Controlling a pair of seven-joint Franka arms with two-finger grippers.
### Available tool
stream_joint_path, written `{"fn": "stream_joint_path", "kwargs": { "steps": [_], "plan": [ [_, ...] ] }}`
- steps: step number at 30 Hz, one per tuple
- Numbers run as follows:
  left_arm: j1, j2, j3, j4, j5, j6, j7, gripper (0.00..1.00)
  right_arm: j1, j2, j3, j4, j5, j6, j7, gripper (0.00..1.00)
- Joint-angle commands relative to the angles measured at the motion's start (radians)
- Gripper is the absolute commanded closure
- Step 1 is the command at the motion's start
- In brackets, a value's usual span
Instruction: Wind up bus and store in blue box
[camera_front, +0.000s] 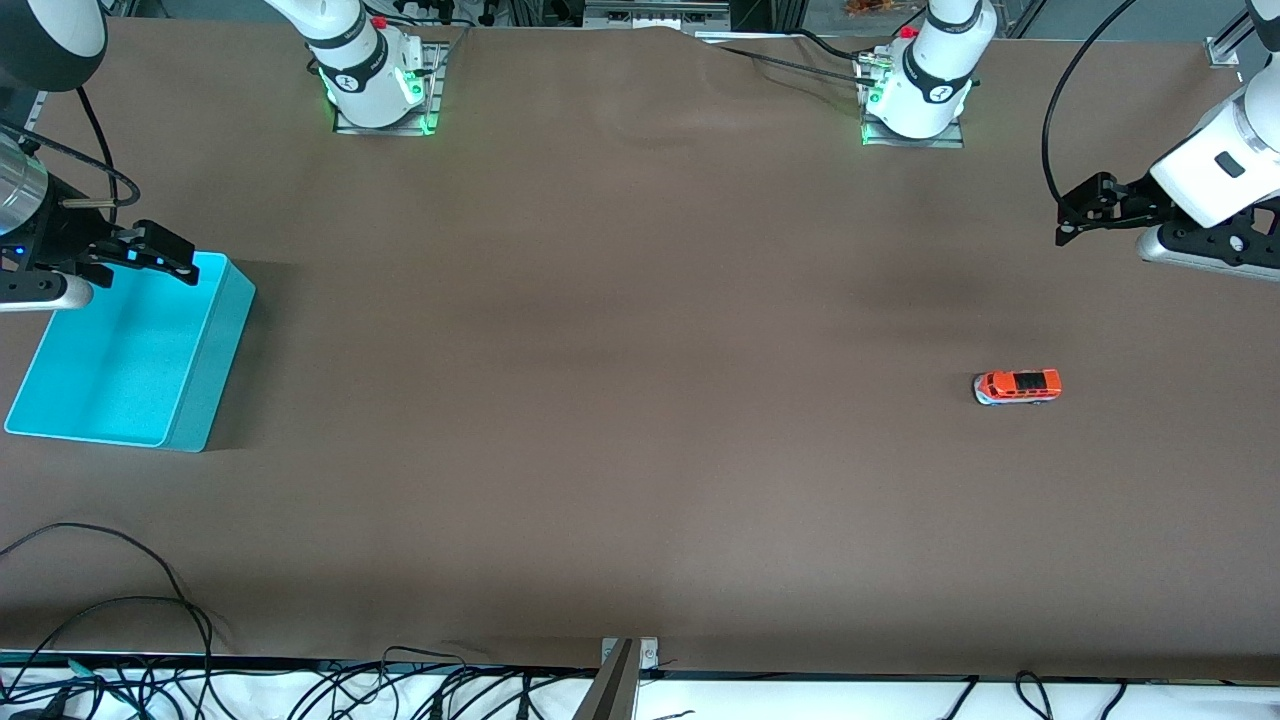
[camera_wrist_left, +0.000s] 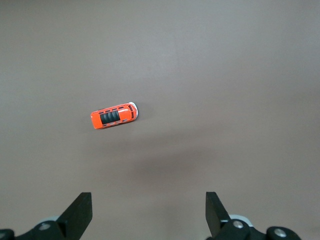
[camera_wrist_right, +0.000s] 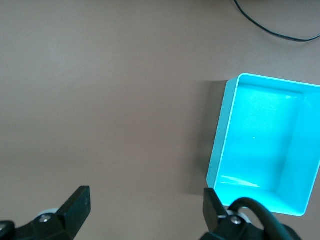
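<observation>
Brown table under both wide-open, empty hands: left hand (camera_wrist_left: 147, 215), right hand (camera_wrist_right: 145, 212).

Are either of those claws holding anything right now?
No. Both the left gripper and the right gripper are open and empty; the bus sits untouched.

A wide brown matte bench (camera_front: 640, 300) fills the view, with loose black cables (camera_front: 120, 610) trailing over its edge nearest the front camera, above a white strip (camera_front: 800, 700).
</observation>
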Motion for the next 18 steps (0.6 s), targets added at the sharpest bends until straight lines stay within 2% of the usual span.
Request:
{"fn": "stream_joint_path", "kwargs": {
  "steps": [1, 9, 18],
  "plan": [
    [0.002, 0.017, 0.0, 0.036, 0.001, -0.025, -0.002, 0.0, 0.004, 0.009, -0.001, 0.024, 0.0, -0.008, 0.011, 0.0],
    [0.01, 0.023, 0.0, 0.036, 0.001, -0.025, 0.036, 0.0, 0.004, 0.009, -0.003, 0.024, 0.0, -0.008, 0.011, 0.0],
    [0.06, 0.046, 0.003, 0.037, 0.001, -0.023, 0.257, 0.0, 0.004, 0.009, -0.001, 0.024, 0.0, -0.008, 0.011, 0.0]
  ]
}}
